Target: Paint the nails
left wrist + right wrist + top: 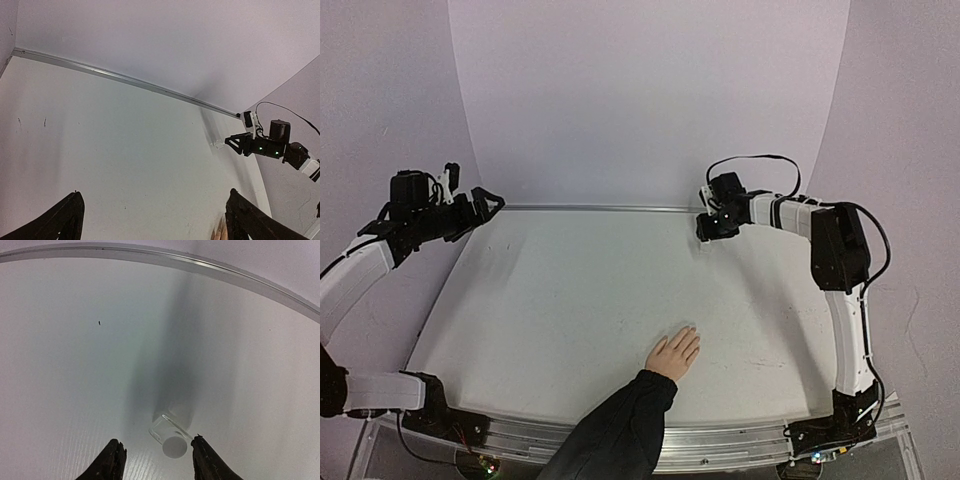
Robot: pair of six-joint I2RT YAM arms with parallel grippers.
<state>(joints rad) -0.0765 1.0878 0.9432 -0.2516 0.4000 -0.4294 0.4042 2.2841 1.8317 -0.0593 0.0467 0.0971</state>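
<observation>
Well, from where I stand, the person's hand (673,353) lies flat on the white table (550,320), palm down, at about six o'clock and a shade to the right of the middle. Its fingers point toward one o'clock, and a dark sleeve (615,430) trails off the near edge behind it. The nails (689,337) sit at those fingertips, but they are too small for me to tell one from another or to see any colour on them. Neither arm is near the hand.

Up at one o'clock, close to the metal rail (590,208) along the far edge, the right gripper (710,230) hangs low over a small clear bottle (169,435) with a white cap (175,446). In the right wrist view the bottle stands on the table between the two dark fingers (112,460), with the cap just beside one finger and a plain gap to the other. So the jaws are apart around it and not pinching it.

Over at ten o'clock, past the table's left edge, the left gripper (485,203) is held up off the surface. Its jaws are spread wide with nothing between them, and it faces across toward the other arm.
</observation>
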